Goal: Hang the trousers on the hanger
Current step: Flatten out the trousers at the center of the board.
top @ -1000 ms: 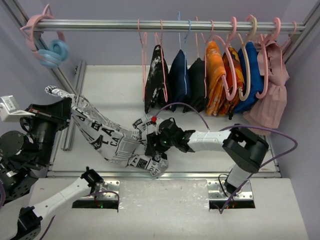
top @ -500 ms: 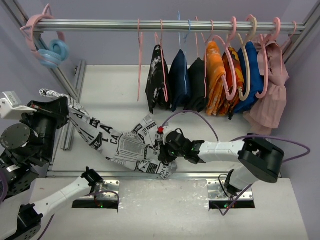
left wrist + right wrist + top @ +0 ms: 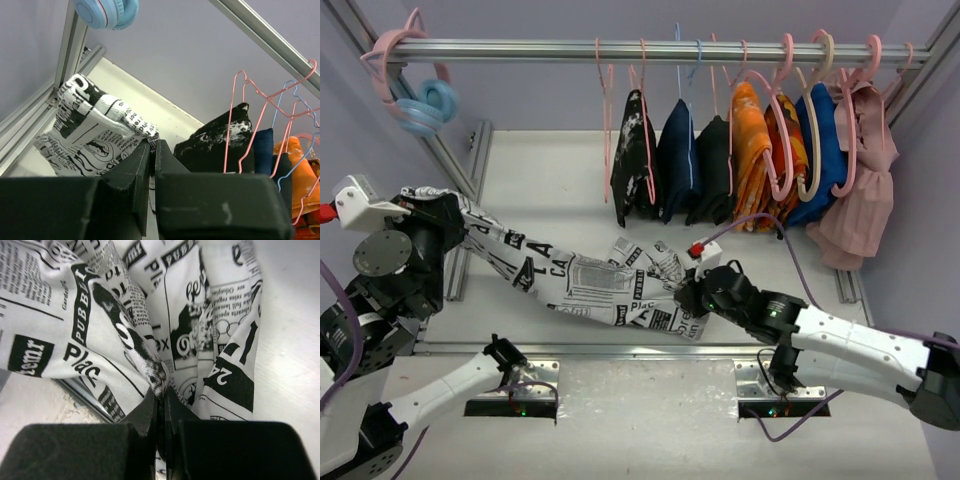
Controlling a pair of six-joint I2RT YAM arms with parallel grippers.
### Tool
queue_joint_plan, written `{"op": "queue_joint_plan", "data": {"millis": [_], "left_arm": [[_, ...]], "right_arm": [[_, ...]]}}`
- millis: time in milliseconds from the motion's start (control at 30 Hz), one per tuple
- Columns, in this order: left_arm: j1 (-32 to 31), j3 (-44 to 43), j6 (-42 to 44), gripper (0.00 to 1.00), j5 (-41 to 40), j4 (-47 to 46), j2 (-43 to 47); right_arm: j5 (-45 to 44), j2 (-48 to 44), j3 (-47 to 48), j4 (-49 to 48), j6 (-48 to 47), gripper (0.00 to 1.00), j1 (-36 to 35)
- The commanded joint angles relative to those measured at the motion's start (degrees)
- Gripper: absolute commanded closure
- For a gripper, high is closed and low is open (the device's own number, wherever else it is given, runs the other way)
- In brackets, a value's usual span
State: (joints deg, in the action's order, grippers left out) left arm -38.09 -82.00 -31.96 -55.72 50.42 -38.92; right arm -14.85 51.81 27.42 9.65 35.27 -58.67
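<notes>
Trousers (image 3: 590,285) wider-spread than a second ago, left hand (image 3: 154,145) and right hand (image 3: 161,392) both clenched on them.

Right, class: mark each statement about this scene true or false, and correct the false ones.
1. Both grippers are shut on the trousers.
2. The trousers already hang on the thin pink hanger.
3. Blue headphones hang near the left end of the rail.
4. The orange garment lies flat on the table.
1. True. The left gripper and the right gripper each pinch the trousers, which stretch between them.
2. False. The thin pink hanger hangs bare from the rail; the trousers are down over the table.
3. True. The headphones hang there.
4. False. The orange garment hangs from the rail among other clothes.
</notes>
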Motion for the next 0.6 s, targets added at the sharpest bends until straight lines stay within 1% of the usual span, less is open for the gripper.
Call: {"op": "queue_joint_plan", "data": {"millis": [0,133,233,333,467,567], "left_arm": [[-0.25,-0.14,0.25,1.00,-1.06,-3.05,-3.32],[-0.27,1.73,0.04,1.00,-4.78,-3.43,-4.16],[-0.31,5.49,-0.74,1.00,-6.53,-5.96,-5.18],[-0.23,7.81,-1.63,1.00,-5.09,-8.30,-7.50],[-0.23,9.89,-2.34,1.00,-1.38,-12.52,-11.33],[-0.20,10.17,-4.76,1.00,1.22,-13.84,-14.79]], "right_arm": [[-9.38,-9.45,1.46,8.23,-1.43,1.00,0.14],[-11.91,-13.04,4.40,13.73,-3.64,1.00,0.14],[-17.72,-15.20,8.83,19.20,-5.95,1.00,0.22],[-22.78,-18.11,13.82,25.59,-7.11,1.00,0.21],[-27.99,-22.47,20.00,33.90,-4.79,1.00,0.14],[-28.11,-26.58,23.80,36.12,-4.53,1.00,0.19]]}}
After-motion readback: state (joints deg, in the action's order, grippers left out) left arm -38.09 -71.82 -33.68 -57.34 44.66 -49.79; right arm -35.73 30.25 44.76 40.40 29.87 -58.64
